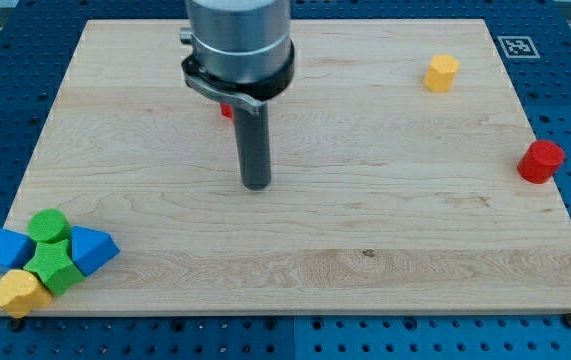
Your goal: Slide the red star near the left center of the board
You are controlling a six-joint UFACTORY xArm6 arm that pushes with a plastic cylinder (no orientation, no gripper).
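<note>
A small red patch [226, 110] shows behind the arm's grey body near the view's top centre; it looks like the red star, mostly hidden, so its shape cannot be made out. My tip [256, 184] rests on the wooden board [295, 250], just below and slightly right of that red patch.
A red cylinder [541, 161] stands at the board's right edge. A yellow hexagonal block [442, 72] sits at the top right. At the bottom left corner lies a cluster: a green cylinder [50, 226], a green block [55, 266], two blue blocks [7, 248] [92, 248] and a yellow block [20, 291].
</note>
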